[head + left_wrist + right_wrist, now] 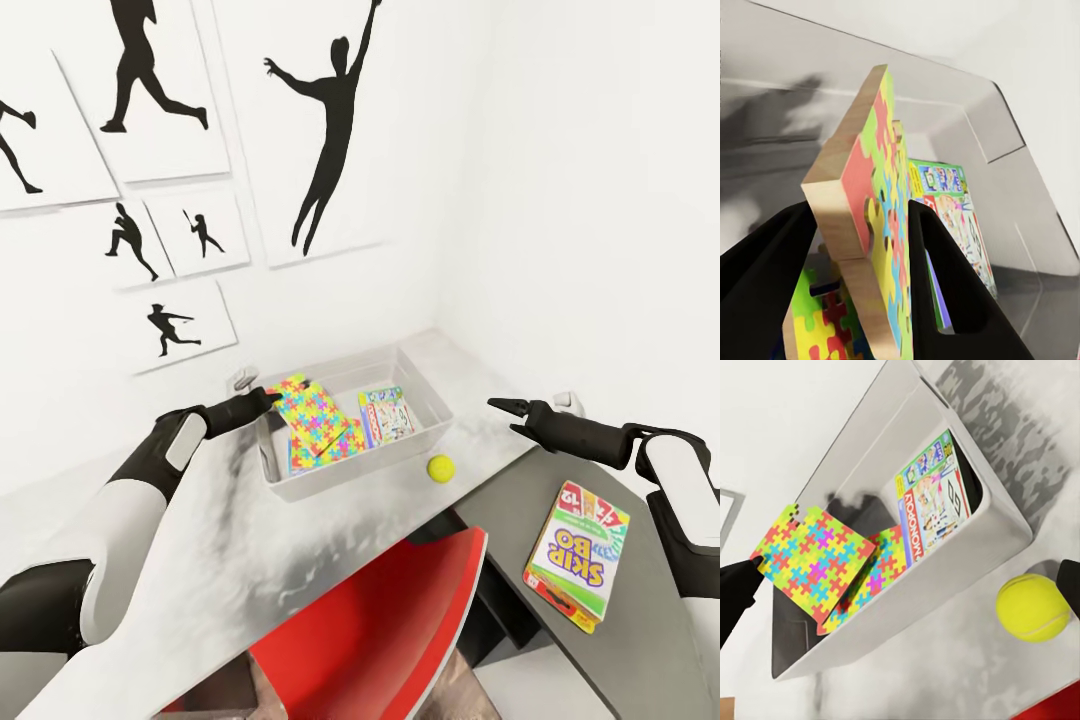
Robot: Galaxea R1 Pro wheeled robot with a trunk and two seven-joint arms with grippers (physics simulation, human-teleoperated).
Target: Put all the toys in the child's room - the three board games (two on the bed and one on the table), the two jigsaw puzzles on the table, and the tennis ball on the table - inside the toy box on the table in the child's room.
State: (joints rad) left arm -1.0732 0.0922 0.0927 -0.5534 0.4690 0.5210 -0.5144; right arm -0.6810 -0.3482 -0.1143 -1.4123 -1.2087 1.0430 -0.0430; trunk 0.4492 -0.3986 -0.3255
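The light-grey toy box (pixel 345 478) stands on the pale table (pixel 200 530) by the wall. My left gripper (pixel 268 397) is shut on a jigsaw puzzle (pixel 305 405), holding it tilted above the box's left end (pixel 881 225). A second jigsaw puzzle (pixel 874 585) lies inside, under the held one. A Monopoly board game (pixel 386 415) rests in the box's right half. The yellow tennis ball (pixel 441 467) sits on the table just outside the front wall. My right gripper (pixel 503 408) hovers open to the right of the box. The bed is out of view.
A Skip-Bo board game (pixel 578 553) lies on the lower dark grey cabinet (pixel 500 520) at the right. A red chair (pixel 380 630) is pushed in at the table's front. Silhouette pictures (pixel 330 130) hang on the white wall behind.
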